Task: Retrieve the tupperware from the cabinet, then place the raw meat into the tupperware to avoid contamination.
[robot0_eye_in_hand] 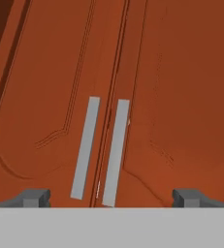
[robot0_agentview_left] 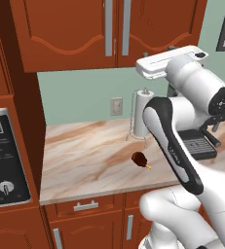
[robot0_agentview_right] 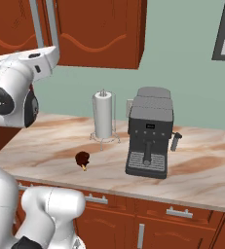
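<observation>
The cabinet [robot0_agentview_left: 75, 34] hangs above the counter with both arched doors shut; its two silver bar handles [robot0_eye_in_hand: 86, 147] run side by side in the hand view. My gripper [robot0_eye_in_hand: 111, 196] is open, fingertips [robot0_eye_in_hand: 33, 196] wide apart, facing the door seam a short way off and touching nothing. The raw meat [robot0_agentview_left: 140, 159], a dark reddish-brown lump with a tan bone end, lies on the marble counter; in the right base view the raw meat [robot0_agentview_right: 82, 158] sits in front of the towel roll. The tupperware is out of view.
A white paper-towel roll [robot0_agentview_right: 103, 115] on a wire stand is at the back of the counter [robot0_agentview_left: 80, 160]. A grey espresso machine [robot0_agentview_right: 150, 131] stands right of it. An oven panel [robot0_agentview_left: 4, 155] fills a tall unit on the left. Drawers [robot0_agentview_left: 84, 206] run below.
</observation>
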{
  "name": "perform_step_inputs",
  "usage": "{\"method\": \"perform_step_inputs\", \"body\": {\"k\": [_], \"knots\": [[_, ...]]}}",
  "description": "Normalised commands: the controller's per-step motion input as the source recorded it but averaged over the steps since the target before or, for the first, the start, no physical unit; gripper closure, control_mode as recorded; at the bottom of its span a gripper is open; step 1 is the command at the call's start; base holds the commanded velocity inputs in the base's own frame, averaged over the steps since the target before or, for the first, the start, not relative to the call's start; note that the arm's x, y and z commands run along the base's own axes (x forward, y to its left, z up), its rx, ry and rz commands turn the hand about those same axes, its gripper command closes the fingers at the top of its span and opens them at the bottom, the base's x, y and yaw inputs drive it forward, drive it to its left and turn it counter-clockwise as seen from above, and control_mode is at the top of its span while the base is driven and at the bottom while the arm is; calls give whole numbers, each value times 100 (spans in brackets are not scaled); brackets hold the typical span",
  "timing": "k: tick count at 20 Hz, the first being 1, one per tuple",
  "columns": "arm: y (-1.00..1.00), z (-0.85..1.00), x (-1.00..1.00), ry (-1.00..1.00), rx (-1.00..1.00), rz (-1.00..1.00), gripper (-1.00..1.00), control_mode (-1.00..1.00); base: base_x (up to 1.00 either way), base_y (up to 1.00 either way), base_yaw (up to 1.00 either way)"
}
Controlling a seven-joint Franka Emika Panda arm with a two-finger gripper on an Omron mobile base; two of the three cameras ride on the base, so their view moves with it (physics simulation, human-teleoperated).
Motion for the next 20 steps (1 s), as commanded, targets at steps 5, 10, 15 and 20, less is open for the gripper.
{"method": "perform_step_inputs", "body": {"k": [5,10,15,20], "knots": [[0,4,-5,-15,0,6,-100,-100,0,0,0],[0,8,0,-14,0,2,-100,-100,0,0,0],[0,0,10,-2,0,0,-100,-100,0,0,0],[0,0,21,0,0,-1,-100,-100,0,0,0]]}}
